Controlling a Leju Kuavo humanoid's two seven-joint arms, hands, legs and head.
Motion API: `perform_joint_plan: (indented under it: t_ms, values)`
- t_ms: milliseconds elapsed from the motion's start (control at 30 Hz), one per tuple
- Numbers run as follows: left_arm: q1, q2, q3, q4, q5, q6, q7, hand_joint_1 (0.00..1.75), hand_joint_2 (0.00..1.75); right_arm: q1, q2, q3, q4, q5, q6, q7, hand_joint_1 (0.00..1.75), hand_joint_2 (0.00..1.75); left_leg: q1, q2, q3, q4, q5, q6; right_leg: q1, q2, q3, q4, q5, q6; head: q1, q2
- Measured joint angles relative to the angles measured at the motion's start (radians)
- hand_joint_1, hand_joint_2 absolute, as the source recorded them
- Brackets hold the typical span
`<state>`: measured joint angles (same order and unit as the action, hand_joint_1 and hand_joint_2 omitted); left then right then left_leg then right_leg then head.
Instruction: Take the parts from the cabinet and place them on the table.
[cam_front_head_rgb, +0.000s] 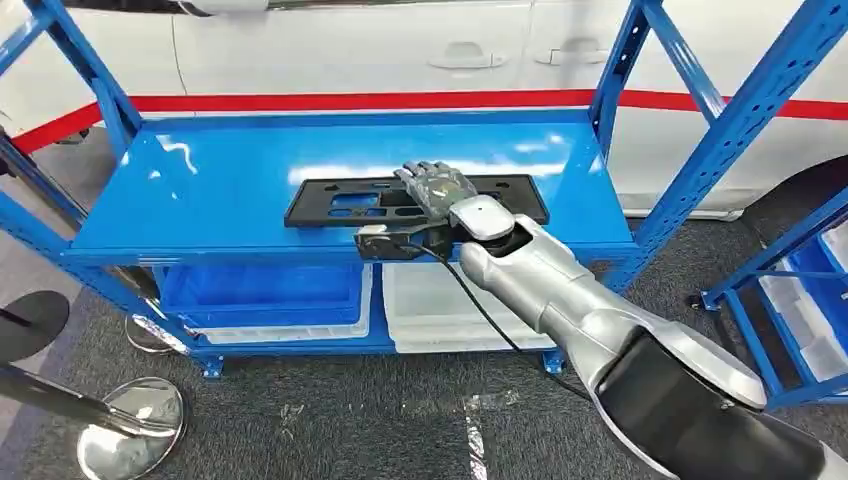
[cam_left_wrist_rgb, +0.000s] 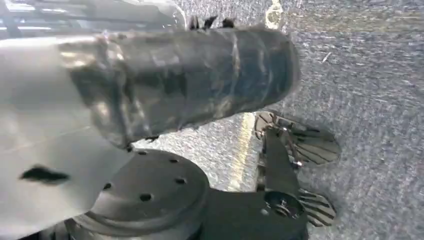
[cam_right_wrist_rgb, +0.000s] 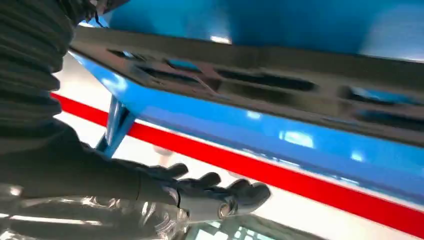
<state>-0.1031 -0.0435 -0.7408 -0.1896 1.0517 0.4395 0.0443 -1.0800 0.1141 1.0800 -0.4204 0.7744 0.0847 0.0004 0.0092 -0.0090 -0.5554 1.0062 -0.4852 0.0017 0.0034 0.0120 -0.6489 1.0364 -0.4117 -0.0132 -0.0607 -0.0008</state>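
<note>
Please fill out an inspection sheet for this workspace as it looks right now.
Surface: blue shelf top, glossy, bearing one part.
Job's things: black flat plastic panel with cut-outs, lying flat on the shelf.
Clutter: clear bins and a blue bin on the lower shelf.
Hands: right hand over the panel, fingers spread; left hand hanging above the floor, state unclear.
Cables: black cable along the right forearm.
Surroundings: white car with red stripe behind; grey carpet; stanchion bases.

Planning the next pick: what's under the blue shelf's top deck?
Below the blue shelf's top deck sit a blue plastic bin and a white plastic bin; the deck hides their contents.
</note>
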Motion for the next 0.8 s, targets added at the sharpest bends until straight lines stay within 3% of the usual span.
perform_joint_plan:
  t_ms: [67,100,133,200,233,267,300,333,400,467,533,600,633,733,767,800]
  values:
    - [0.0,0.001,0.0,0.0,0.0,0.002,0.0,0.0,0.0,0.001,-0.002,0.0,0.002,-0.001,0.0,0.0,0.0,1.75,0.0,0.002,-0.001,0.001,-0.013,-0.01,-0.012,0.001,0.009,-0.009,0.001,-0.01,-0.001,0.0]
    - [0.001,0.001,0.0,0.0,0.0,0.003,0.0,0.0,0.0,0.001,-0.002,0.0,0.002,-0.002,0.0,0.0,0.0,1.75,0.0,0.003,-0.001,0.022,-0.023,-0.014,-0.012,0.001,0.015,-0.011,-0.002,-0.015,-0.002,0.0]
    - [0.0,0.001,0.0,0.0,0.0,0.003,-0.002,0.0,0.0,0.001,-0.002,0.0,0.002,-0.003,0.0,0.0,0.0,1.75,0.0,0.004,-0.024,0.067,-0.044,-0.019,-0.013,0.001,0.019,-0.012,-0.005,-0.02,-0.009,0.0]
    - [0.0,0.001,0.0,0.0,0.001,0.003,-0.002,0.0,0.0,0.008,-0.002,0.0,0.002,-0.005,0.0,-0.001,0.0,1.75,0.004,0.004,-0.117,0.23,-0.101,-0.026,-0.011,0.0,0.025,-0.011,-0.013,-0.026,-0.01,0.0]
    - [0.0,0.0,0.0,0.0,0.001,0.003,-0.002,0.0,0.0,0.015,-0.002,0.0,0.003,-0.007,0.0,-0.001,0.0,1.75,0.004,0.004,-0.163,0.299,-0.114,-0.028,-0.009,0.0,0.029,-0.01,-0.017,-0.027,-0.01,0.0]
    - [0.001,0.0,0.0,0.0,0.002,0.003,-0.002,0.0,0.0,0.022,-0.002,0.0,0.004,-0.006,0.001,-0.001,0.0,1.75,0.004,0.004,-0.188,0.323,-0.103,-0.028,-0.008,0.0,0.033,-0.009,-0.022,-0.027,-0.01,0.0]
    - [0.002,0.0,0.0,0.0,0.002,0.003,-0.002,0.0,0.0,0.028,-0.002,0.0,0.004,-0.006,0.001,-0.002,0.0,1.75,0.004,0.004,-0.187,0.297,-0.066,-0.025,-0.006,0.001,0.04,-0.009,-0.027,-0.027,-0.011,0.0]
    - [0.003,0.0,0.0,0.0,0.002,0.004,-0.002,0.0,0.0,0.029,-0.002,0.0,0.005,-0.006,0.002,-0.002,0.0,1.75,0.003,0.004,-0.165,0.231,-0.015,-0.02,-0.005,0.003,0.047,-0.008,-0.032,-0.027,-0.011,0.0]
    - [0.003,0.001,0.0,0.0,0.002,0.006,-0.003,0.0,0.0,0.029,-0.002,0.0,0.005,-0.002,0.004,-0.002,0.0,1.75,-0.004,0.004,-0.092,0.037,0.09,0.0,-0.004,0.004,0.064,-0.01,-0.044,-0.025,-0.011,0.0]
    - [0.001,0.005,0.0,0.001,0.002,0.013,-0.01,0.0,0.0,0.028,-0.002,0.0,0.005,-0.002,0.006,-0.002,0.0,1.75,-0.013,0.004,-0.064,0.003,0.067,0.011,-0.001,0.005,0.064,-0.012,-0.047,-0.017,-0.007,0.0]
    - [-0.003,0.005,0.0,0.001,0.002,0.018,-0.016,0.0,0.0,0.032,-0.002,0.0,0.005,-0.002,0.008,-0.003,0.0,1.75,-0.015,0.003,-0.067,0.005,0.06,0.016,-0.003,0.003,0.065,-0.018,-0.048,-0.007,-0.008,0.0]
    - [0.001,0.001,0.0,0.001,0.003,0.021,-0.018,0.0,0.0,0.033,-0.002,0.0,0.005,-0.002,0.007,-0.003,0.0,1.75,0.001,0.006,-0.042,-0.022,0.066,0.022,0.0,-0.003,0.07,-0.013,-0.06,0.005,-0.008,0.0]
    - [0.002,0.001,0.0,0.001,0.003,0.022,-0.019,0.0,0.0,0.03,-0.002,0.0,0.005,-0.002,0.007,-0.003,0.0,1.75,0.0,0.005,-0.033,-0.029,0.064,0.028,0.003,-0.003,0.054,0.027,-0.077,0.011,0.0,0.0]
    - [-0.001,0.002,0.0,0.001,0.003,0.024,-0.02,0.0,0.0,0.038,-0.003,0.0,0.007,-0.002,0.008,-0.003,0.0,1.75,-0.001,0.006,-0.023,-0.028,0.052,0.036,-0.006,-0.004,-0.079,0.255,-0.16,0.021,0.003,0.0]
    - [-0.001,0.002,0.0,0.001,0.003,0.024,-0.02,0.0,0.0,0.043,-0.004,0.0,0.008,-0.002,0.008,-0.003,0.0,1.75,0.0,0.005,-0.02,-0.026,0.047,0.035,-0.009,-0.004,-0.107,0.291,-0.159,0.024,0.003,0.0]
    - [-0.001,0.002,0.0,0.001,0.003,0.024,-0.02,0.0,0.0,0.047,-0.005,0.0,0.01,-0.002,0.008,-0.003,0.0,1.75,0.0,0.004,-0.015,-0.023,0.042,0.033,-0.013,-0.004,-0.112,0.28,-0.135,0.026,0.005,0.0]
